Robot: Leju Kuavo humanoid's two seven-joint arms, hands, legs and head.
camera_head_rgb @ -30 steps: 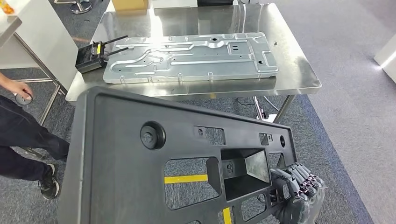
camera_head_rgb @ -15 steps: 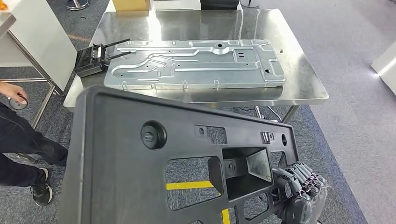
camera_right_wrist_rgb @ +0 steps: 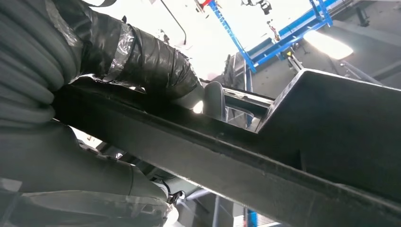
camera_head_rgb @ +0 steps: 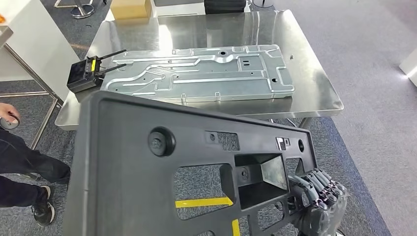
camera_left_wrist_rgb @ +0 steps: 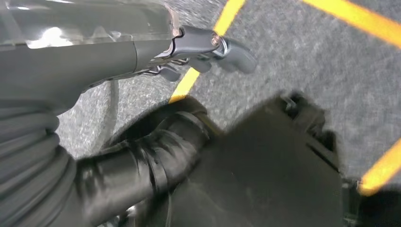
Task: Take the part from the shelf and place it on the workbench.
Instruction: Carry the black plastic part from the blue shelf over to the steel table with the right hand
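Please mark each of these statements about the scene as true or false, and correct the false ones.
1. The black plastic part already lies on the workbench. False: it is held up in front of the steel workbench, above the carpet.
2. The right hand grips the part at its right edge. True.
3. A flat metal panel lies on the workbench. True.
4. The black remote with antennas sits on top of the metal panel. False: it sits on the workbench beside the panel's left end.
5. A person's legs show at the left of the head view. True.
6. The workbench carries nothing. False: the panel and the remote are on it.
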